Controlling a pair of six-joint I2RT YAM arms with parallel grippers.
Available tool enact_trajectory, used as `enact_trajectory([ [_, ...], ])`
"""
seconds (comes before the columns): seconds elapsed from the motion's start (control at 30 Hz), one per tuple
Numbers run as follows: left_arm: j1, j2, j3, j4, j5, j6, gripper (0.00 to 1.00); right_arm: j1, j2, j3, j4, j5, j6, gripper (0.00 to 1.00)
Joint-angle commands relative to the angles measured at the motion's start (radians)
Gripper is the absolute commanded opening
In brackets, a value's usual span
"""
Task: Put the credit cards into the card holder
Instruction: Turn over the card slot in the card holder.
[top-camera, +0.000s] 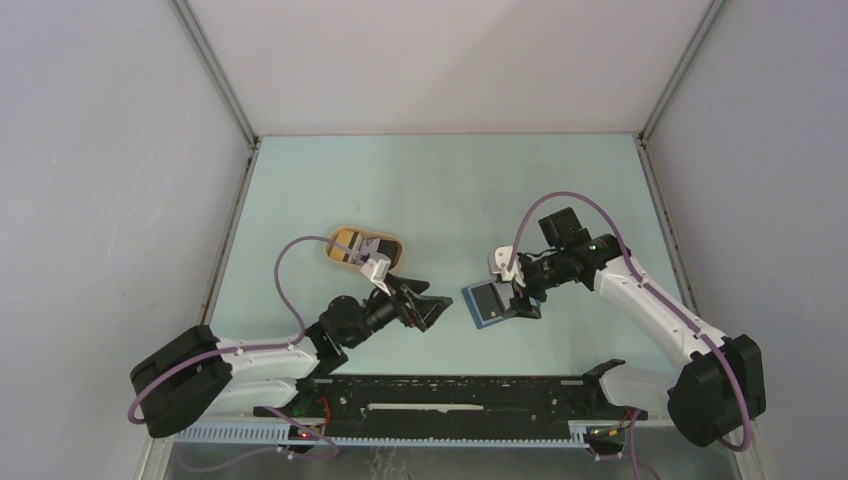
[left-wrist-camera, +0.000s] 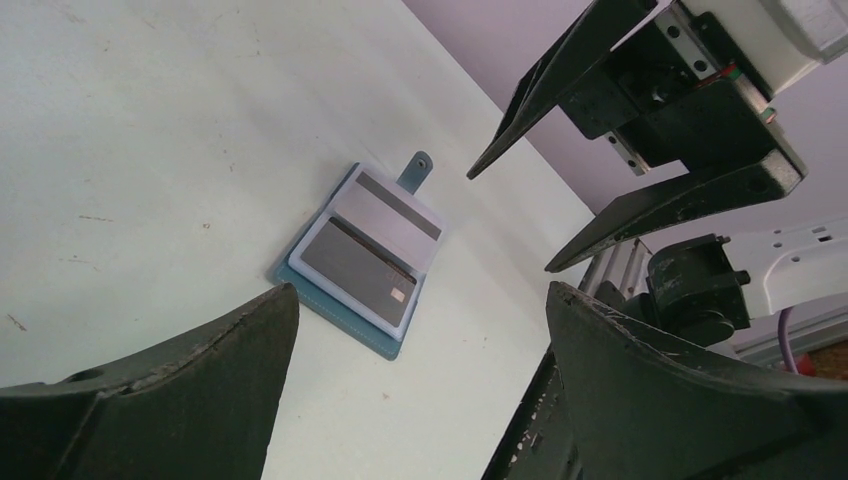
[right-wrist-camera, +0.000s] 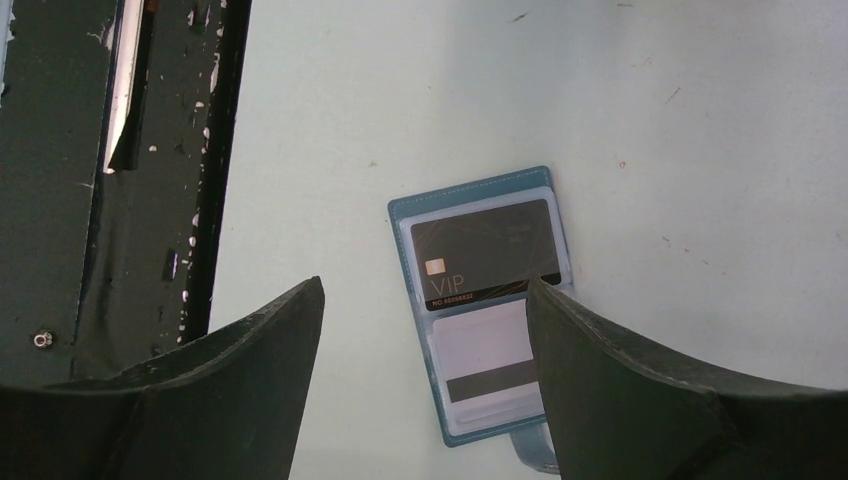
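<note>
Pale table (top-camera: 430, 190), open card holder (right-wrist-camera: 402, 240) holding credit cards (right-wrist-camera: 487, 252), beneath spread right jaws.

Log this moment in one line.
left gripper open | right gripper open above wallet | dark card and pale card on open wallet

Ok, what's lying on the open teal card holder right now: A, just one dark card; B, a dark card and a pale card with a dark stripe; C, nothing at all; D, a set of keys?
B: the right wrist view shows a dark card and a pale card with a dark stripe lying next to each other on the open card holder.
</note>
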Motion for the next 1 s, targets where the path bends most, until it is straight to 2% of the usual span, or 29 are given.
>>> enact_trajectory([
  [0.0, 0.015, 0.015, -0.035, 0.103, 0.032, -0.036, 0.98, 0.010, 0.000, -0.014, 0.027, -0.002, -0.017, 0.82],
  [0.27, 0.032, 0.091, -0.033, 0.192, 0.086, -0.076, 0.98, 0.027, 0.019, -0.038, 0.049, 0.027, -0.029, 0.82],
  [0.33, 0.034, 0.123, -0.026, 0.224, 0.098, -0.091, 0.95, 0.036, 0.031, -0.044, 0.060, 0.040, -0.029, 0.82],
  [0.6, 0.046, 0.332, 0.037, 0.313, 0.102, -0.211, 0.72, 0.080, 0.122, -0.058, 0.121, 0.144, 0.009, 0.80],
  [0.97, 0.045, 0.597, 0.188, 0.311, 0.115, -0.347, 0.42, 0.093, 0.172, -0.061, 0.153, 0.190, 0.032, 0.79],
])
